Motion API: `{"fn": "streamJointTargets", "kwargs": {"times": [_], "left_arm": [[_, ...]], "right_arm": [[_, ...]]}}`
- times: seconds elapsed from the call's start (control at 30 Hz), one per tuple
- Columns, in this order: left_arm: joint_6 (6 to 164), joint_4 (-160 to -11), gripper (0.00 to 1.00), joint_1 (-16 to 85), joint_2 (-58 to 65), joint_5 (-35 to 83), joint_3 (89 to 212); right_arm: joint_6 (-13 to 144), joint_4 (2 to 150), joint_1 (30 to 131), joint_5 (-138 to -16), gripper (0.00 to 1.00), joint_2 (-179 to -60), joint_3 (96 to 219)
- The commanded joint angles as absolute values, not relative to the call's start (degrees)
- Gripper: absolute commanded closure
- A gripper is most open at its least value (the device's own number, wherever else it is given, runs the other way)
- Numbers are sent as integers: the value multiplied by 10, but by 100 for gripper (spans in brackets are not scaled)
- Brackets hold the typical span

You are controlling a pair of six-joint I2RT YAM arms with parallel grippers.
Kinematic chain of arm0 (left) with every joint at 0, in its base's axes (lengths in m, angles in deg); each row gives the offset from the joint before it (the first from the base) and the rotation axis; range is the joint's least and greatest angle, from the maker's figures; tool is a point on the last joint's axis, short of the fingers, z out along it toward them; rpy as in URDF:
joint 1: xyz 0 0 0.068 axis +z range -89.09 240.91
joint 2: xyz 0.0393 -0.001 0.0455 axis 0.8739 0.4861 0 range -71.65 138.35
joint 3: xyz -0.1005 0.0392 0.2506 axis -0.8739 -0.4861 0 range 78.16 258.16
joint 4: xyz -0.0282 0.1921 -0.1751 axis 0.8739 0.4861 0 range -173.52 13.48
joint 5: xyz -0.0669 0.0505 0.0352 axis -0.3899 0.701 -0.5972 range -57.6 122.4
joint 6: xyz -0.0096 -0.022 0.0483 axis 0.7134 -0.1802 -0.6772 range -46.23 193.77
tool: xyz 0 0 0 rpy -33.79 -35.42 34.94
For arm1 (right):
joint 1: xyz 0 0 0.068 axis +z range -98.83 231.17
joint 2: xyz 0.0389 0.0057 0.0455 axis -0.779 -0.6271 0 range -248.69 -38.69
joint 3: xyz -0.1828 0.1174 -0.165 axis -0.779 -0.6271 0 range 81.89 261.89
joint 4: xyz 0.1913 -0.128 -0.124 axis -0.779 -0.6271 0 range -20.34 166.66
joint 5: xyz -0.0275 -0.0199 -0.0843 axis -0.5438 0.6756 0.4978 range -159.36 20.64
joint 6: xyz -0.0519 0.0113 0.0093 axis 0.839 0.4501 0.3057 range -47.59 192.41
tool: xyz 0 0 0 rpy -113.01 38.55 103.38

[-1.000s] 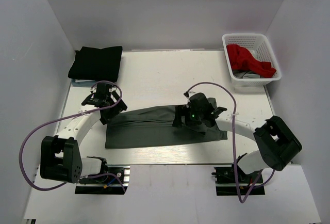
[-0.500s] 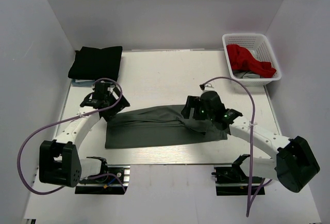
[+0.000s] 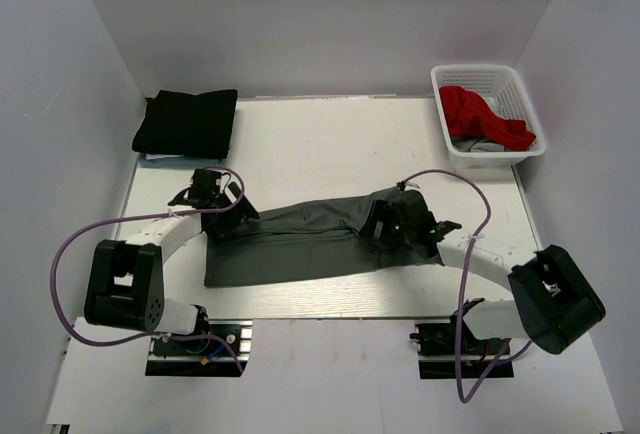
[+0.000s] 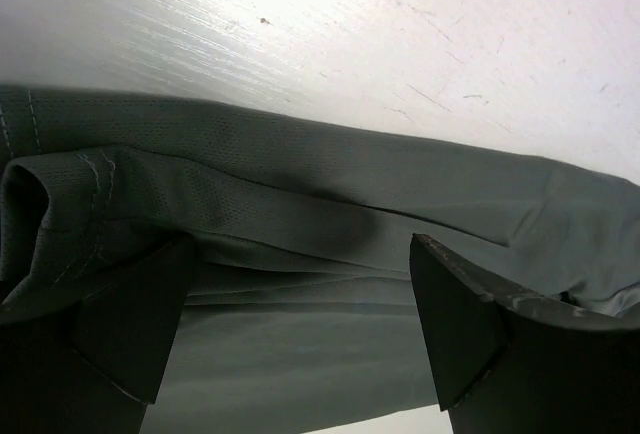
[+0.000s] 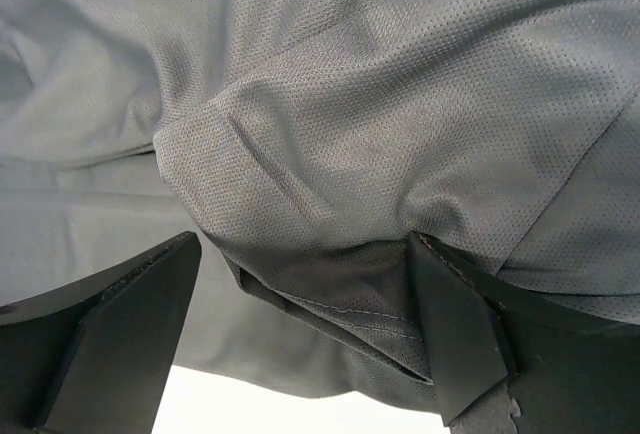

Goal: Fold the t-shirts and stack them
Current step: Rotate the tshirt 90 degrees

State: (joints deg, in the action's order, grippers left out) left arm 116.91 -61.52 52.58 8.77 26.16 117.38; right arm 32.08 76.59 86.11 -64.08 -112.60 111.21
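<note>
The dark grey t-shirt (image 3: 300,246) lies as a long folded strip across the middle of the table. My left gripper (image 3: 222,222) is at its left end, jaws wide open over the layered cloth (image 4: 350,174), its midpoint (image 4: 295,329) above the folds. My right gripper (image 3: 385,229) is at the strip's right part, jaws open (image 5: 290,329) with a bunched hem of the grey cloth (image 5: 350,84) lying between them. The black t-shirt (image 3: 187,121) lies folded at the back left. The red t-shirt (image 3: 483,116) is crumpled in the basket.
The white mesh basket (image 3: 440,79) stands at the back right and also holds some grey cloth (image 3: 478,144) under the red one. Purple cables loop from both arms. White walls close in the table on three sides.
The right gripper has shifted on the strip's right part, and the cloth's upper right edge now sits further back. The left gripper has moved slightly down onto the left end.
</note>
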Motion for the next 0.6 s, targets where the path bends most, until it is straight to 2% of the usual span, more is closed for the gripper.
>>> {"fn": "streamJointTargets", "kwargs": {"times": [0.0,0.1,0.2,0.37,0.57], "left_arm": [[1177,-580,0,526,109,293,1122],[1185,-566,0,518,97,288,1116],[1190,-544,0,512,76,230,1116],[1190,-544,0,487,36,112,1092],[1211,-557,0,429,36,67,1008]], "right_arm": [[315,727,839,-643,10,-1182,1102],[326,731,817,-641,10,-1213,1121],[338,745,797,-635,10,-1269,1181],[402,735,764,-658,10,-1405,1367],[467,749,750,-709,10,-1548,1521]]}}
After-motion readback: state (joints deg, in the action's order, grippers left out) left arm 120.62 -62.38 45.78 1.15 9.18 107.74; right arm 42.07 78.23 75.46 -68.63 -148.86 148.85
